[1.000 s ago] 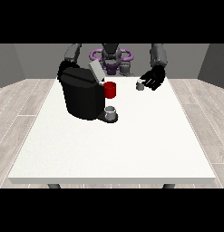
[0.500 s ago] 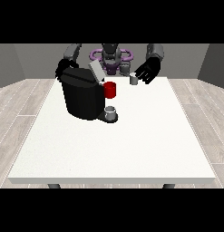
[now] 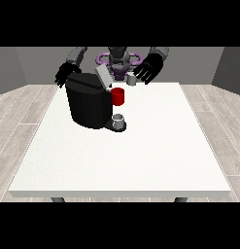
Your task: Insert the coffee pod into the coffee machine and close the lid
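The black coffee machine (image 3: 87,104) stands on the left half of the white table (image 3: 141,155), with its grey lid (image 3: 102,76) tilted up and open. A red block (image 3: 118,96) sticks out of its front, above a small grey cup (image 3: 119,119) on the drip tray. The hand at the view's right (image 3: 148,68) holds the small grey coffee pod (image 3: 132,80) in the air, just right of the open lid. The hand at the view's left (image 3: 66,75) hovers at the machine's back left corner with relaxed fingers, holding nothing.
The robot's torso with a purple ring (image 3: 117,59) stands behind the table's far edge. The table's wide white surface stretches in front of and to the right of the machine.
The hand at the view's right has lifted the pod off the table and carried it up and left towards the machine's open lid. The other hand has barely moved.
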